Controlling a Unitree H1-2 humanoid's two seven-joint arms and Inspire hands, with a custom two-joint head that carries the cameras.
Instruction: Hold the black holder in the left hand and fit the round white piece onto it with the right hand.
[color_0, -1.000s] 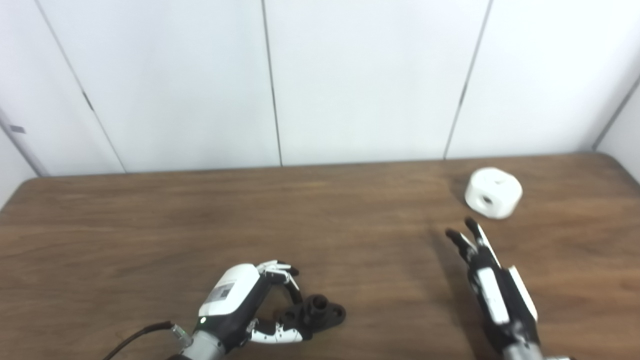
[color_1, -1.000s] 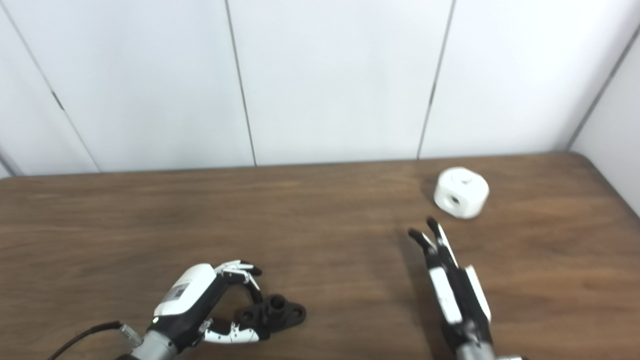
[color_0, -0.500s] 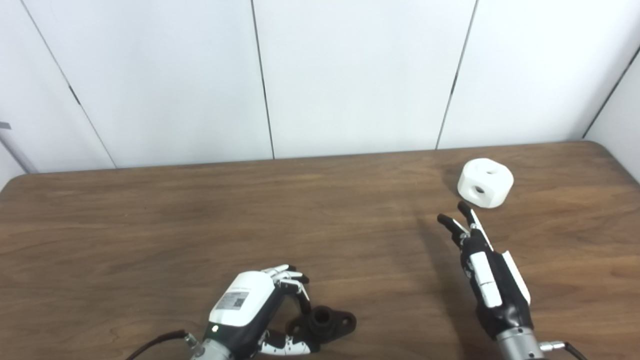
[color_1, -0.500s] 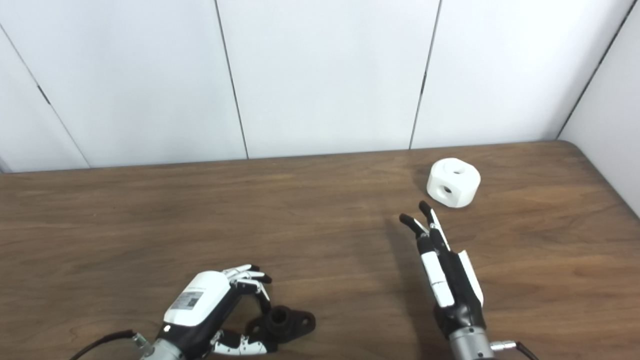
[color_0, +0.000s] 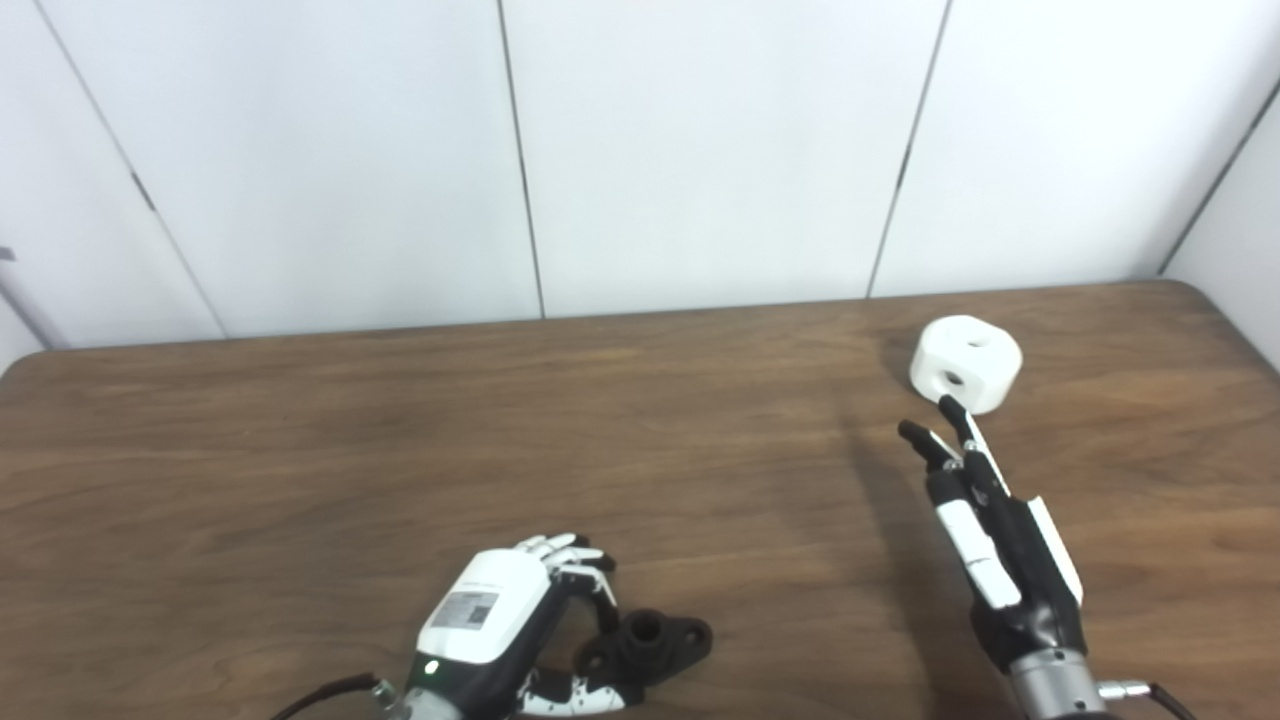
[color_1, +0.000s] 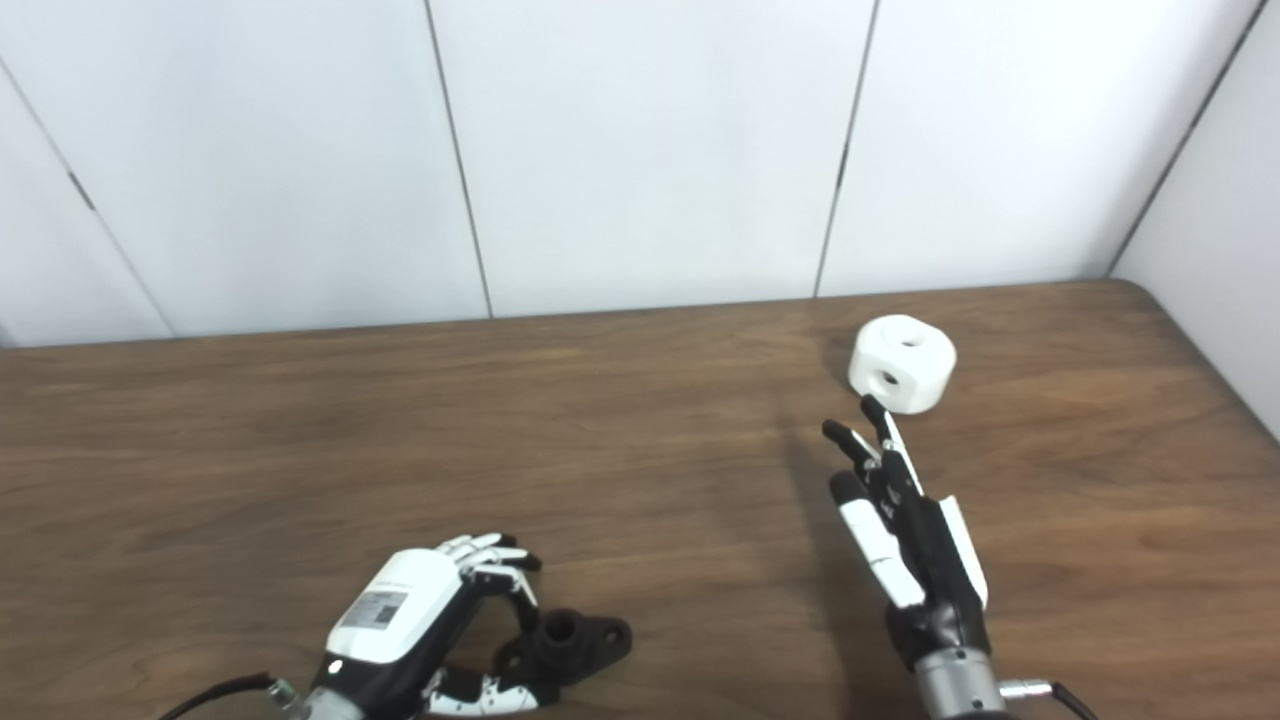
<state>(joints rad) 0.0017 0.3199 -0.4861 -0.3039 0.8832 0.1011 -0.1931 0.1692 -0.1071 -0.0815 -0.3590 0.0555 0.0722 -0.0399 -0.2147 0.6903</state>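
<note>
Backdrop: plain white wall panels (color_0: 700, 150) with thin dark seams, running along the far edge of the table.
Surface: a dark brown wood-grain table (color_0: 300, 450), rounded at its far right corner.
Left hand: the white-and-black left hand (color_0: 505, 625) sits low at the near edge, a little left of the middle, with its fingers (color_0: 570, 560) curled over and its thumb reaching under the part. Fingertips look to be touching the holder, but whether the grip is actually closed on it, I cannot tell from here.
Black holder: the black plastic holder (color_0: 650, 642), a short round collar on a flat lobed base with a hole in the lobe, lies flat on the table just to the right of the left hand, near the near edge.
Right hand: the black-and-white right hand (color_1: 900, 530) is stretched out flat and pointing toward the far edge, leaning slightly left, fingers (color_1: 880, 425) straight and slightly spread, holding nothing.
Round white piece: the round white plastic piece (color_1: 902, 363), holes in its top and side, stands on the table near the far right corner, just beyond the right fingertips, apparently not touched.
</note>
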